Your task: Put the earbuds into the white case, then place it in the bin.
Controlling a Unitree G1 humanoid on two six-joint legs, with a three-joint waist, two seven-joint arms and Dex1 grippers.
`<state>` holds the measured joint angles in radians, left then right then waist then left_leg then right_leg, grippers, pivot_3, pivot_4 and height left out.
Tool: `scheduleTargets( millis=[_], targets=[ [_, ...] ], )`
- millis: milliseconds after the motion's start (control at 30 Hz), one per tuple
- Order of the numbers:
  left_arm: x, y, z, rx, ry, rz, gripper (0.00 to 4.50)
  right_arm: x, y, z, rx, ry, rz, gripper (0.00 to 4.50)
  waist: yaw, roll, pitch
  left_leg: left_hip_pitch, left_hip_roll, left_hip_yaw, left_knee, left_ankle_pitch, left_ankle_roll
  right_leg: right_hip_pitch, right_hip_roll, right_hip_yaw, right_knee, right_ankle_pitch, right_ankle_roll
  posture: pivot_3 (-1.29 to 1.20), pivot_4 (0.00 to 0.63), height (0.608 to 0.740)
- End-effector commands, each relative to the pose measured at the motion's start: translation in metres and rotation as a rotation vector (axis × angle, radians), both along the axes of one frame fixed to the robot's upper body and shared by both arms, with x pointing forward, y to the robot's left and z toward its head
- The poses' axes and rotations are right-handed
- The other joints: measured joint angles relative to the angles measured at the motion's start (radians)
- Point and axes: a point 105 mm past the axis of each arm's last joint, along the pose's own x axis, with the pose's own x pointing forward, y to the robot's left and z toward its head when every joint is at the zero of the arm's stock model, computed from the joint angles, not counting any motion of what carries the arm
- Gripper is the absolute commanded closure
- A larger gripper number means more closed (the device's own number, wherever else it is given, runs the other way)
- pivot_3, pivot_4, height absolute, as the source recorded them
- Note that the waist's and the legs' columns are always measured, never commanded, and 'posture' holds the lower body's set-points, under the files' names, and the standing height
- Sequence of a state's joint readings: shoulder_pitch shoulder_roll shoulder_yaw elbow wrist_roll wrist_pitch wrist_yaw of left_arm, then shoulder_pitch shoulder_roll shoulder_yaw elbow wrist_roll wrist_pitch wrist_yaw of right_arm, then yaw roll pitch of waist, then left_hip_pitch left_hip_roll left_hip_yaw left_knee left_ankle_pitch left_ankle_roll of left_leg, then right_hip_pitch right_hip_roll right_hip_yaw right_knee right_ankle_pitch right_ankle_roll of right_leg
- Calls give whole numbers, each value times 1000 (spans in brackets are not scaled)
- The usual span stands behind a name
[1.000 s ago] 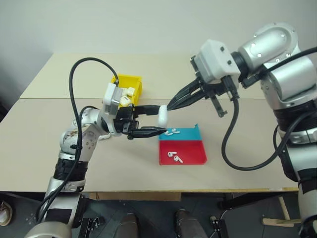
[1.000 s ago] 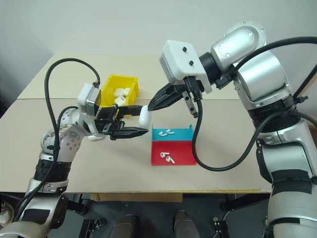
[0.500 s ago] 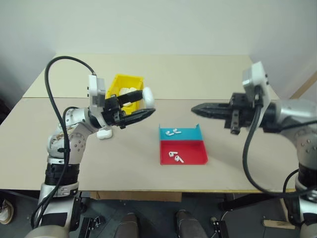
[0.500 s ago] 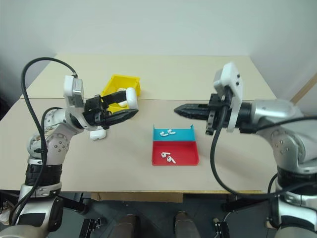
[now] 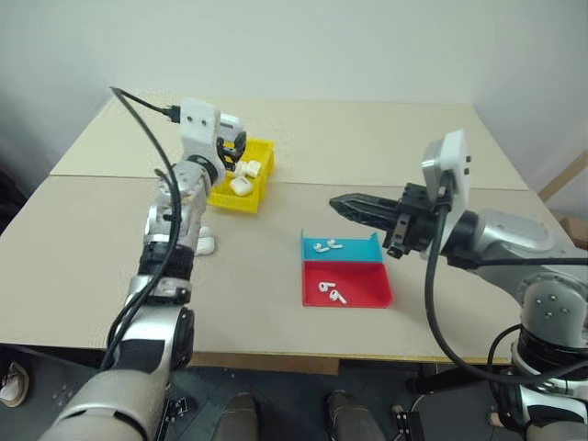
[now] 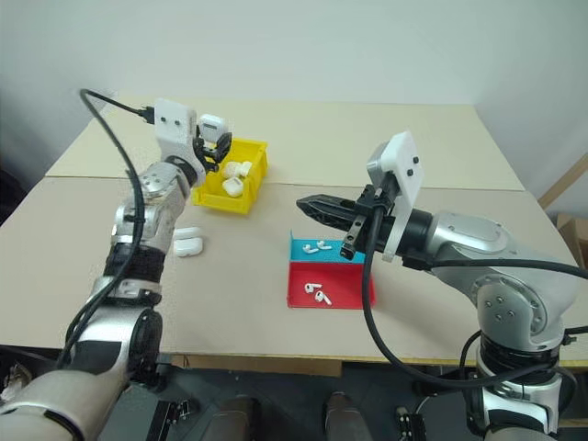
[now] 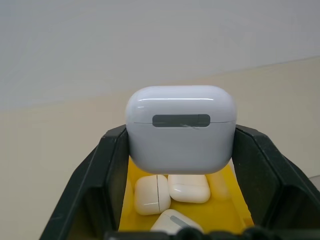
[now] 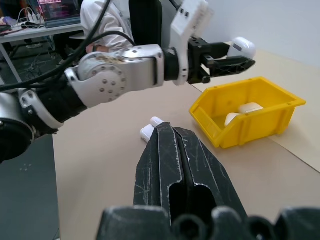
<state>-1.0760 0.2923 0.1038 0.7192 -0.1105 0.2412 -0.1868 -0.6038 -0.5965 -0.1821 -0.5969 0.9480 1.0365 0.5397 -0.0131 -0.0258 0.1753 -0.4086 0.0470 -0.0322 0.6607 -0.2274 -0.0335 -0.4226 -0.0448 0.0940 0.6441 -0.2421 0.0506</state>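
Observation:
My left gripper (image 6: 214, 142) is shut on the white case (image 7: 180, 129), lid closed, with a black finger (image 7: 111, 162) on each side. It holds the case in the air above the yellow bin (image 5: 217, 197), near its far left corner. Several more white cases (image 5: 241, 179) lie in the bin. My right gripper (image 5: 338, 204) is shut and holds nothing. It points left, level, above the table beside the trays. Two earbuds (image 5: 323, 246) lie in the teal tray (image 5: 356, 253) and two earbuds (image 5: 329, 293) in the red tray (image 5: 366, 287).
Another white case (image 5: 204, 244) lies on the table in front of the bin, beside my left arm. The two flat trays sit together at mid-table. In the right wrist view a person (image 8: 100, 17) sits at a desk beyond the table.
My left arm has swung from mid-table out over the yellow bin, carrying the case. My right gripper has drawn back from the case and turned level, pointing left.

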Motion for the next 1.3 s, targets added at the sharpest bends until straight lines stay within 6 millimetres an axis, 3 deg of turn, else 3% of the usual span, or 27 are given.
scheduleTargets(
  millis=[33, 167, 333, 467, 633, 800, 933, 1167, 1300],
  targets=[
    [13, 3, -3, 11, 15, 89, 1717, -4, 2, 11, 17, -58, 4, 4467, -3, 0, 0, 0, 0, 0, 0, 0, 0, 0, 0, 0, 0, 0, 0, 0, 150, 740],
    [18, -1, -13, 13, 52, 96, 1717, -6, 0, 12, 27, -56, 0, 4467, -6, 0, 0, 0, 0, 0, 0, 0, 0, 0, 0, 0, 1, 0, 0, 0, 150, 740],
    [18, -4, -14, 24, 32, 68, 30, -8, -3, 11, 34, -50, -13, 4500, -3, 0, 0, 0, 0, 0, 0, 0, 0, 0, 0, 0, 1, 0, 0, 0, 150, 740],
    [16, -2, -6, 27, -14, 35, 7, -7, -4, 11, 48, -45, -20, 4500, -3, 0, 0, 0, 0, 0, 0, 0, 0, 0, 0, 0, 1, 0, 0, 0, 150, 740],
    [-3, -2, 9, 57, -100, -186, 7, -1, -10, 1, 28, -66, -83, 4500, -8, 0, 0, 1, 0, 0, -1, 0, 0, 0, 0, 0, 2, 0, 0, 0, 150, 740],
    [-55, -2, 9, 143, -134, -452, 7, 7, -19, -18, 12, -94, -153, 4500, -24, 0, 0, 1, 0, 1, -1, 0, 0, -1, 0, 1, 2, 0, 0, 0, 150, 740],
    [-120, -2, 5, 220, -118, -719, 7, 6, -30, -38, -66, -72, -147, 4500, -30, 0, 0, 2, 1, 1, -1, 0, 0, 0, 0, 1, 3, 0, 0, 0, 150, 740],
    [-212, 16, -2, 271, 16, -1072, 7, -9, -46, -48, -190, -37, -20, 4500, -31, 0, 0, 5, 2, 2, -1, 0, 0, 1, 1, 1, 3, -1, 0, 0, 150, 740],
    [-233, 23, -1, 276, 99, -1115, 7, -14, -52, -47, -224, -36, 15, 4500, -28, 0, 0, 5, 3, 2, -1, 0, 0, 1, 1, 1, 3, -3, 0, 0, 150, 740]
  ],
)
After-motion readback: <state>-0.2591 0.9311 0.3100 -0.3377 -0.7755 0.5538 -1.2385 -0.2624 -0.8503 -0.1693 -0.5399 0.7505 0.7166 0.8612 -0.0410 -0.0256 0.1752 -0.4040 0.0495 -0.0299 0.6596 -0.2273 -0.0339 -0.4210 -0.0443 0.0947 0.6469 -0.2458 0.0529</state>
